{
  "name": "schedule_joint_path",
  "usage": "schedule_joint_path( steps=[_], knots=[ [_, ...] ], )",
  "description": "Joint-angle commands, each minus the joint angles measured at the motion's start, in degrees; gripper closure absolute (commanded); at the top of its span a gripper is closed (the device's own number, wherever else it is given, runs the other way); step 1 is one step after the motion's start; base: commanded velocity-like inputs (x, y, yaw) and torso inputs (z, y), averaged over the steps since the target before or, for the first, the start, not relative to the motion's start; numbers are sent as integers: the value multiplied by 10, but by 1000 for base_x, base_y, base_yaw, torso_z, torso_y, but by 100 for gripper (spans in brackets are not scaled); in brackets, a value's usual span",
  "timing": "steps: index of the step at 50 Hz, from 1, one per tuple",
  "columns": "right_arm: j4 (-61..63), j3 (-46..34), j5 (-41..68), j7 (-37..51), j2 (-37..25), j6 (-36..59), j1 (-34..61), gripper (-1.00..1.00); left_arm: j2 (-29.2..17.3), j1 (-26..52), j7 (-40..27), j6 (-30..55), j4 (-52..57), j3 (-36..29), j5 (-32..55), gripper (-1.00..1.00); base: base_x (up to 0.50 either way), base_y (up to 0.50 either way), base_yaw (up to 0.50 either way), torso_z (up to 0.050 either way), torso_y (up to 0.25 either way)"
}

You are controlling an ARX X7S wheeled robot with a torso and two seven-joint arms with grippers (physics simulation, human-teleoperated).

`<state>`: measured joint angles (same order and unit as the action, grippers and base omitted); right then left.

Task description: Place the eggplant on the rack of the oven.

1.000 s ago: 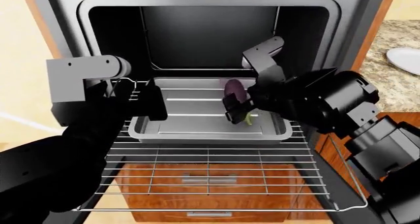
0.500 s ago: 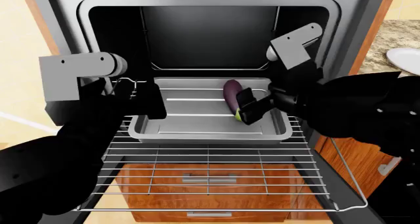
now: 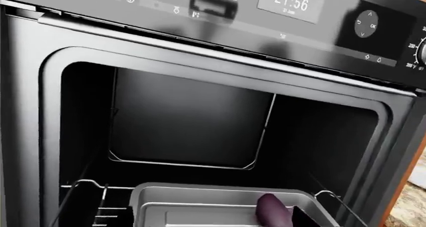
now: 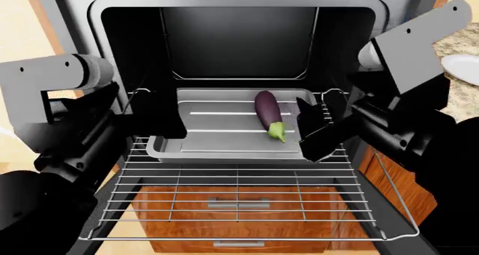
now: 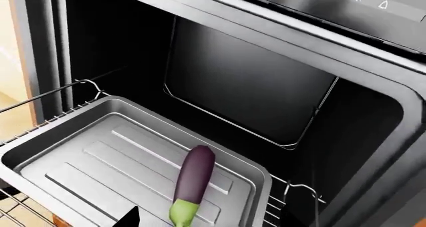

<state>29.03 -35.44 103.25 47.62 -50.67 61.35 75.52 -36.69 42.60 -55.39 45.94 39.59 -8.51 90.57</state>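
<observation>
The head view looks forward and down from above both arms, taking in the open oven (image 4: 239, 42), the pulled-out rack (image 4: 239, 193) and the grey tray (image 4: 224, 137); the left wrist view sits near the oven (image 3: 199, 112), facing up into its cavity and control panel (image 3: 293, 7); the right wrist view looks obliquely into the cavity; all three share the tray (image 5: 100, 162) and eggplant (image 5: 189, 179).

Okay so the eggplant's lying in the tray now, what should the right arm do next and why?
Probably draw the right gripper back toward the robot, clear of the oven. The eggplant lies free in the grey tray, which sits on the pulled-out rack. The jaws hang just beside the tray's right edge, gripping nothing, so a straight retreat seems safest to avoid nudging the tray.
</observation>
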Motion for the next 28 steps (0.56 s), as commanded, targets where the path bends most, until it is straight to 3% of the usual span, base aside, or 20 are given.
schedule_joint_path(
  steps=[1,28],
  knots=[
    [116,44,129,108,-75,-33,27,-100,-18,-26,20,-30,42,44,42,-100,0,0,0,0,0],
    [289,83,362,280,-187,-115,165,-100,8,-107,129,-121,110,151,-6,-100,0,0,0,0,0]
  ],
)
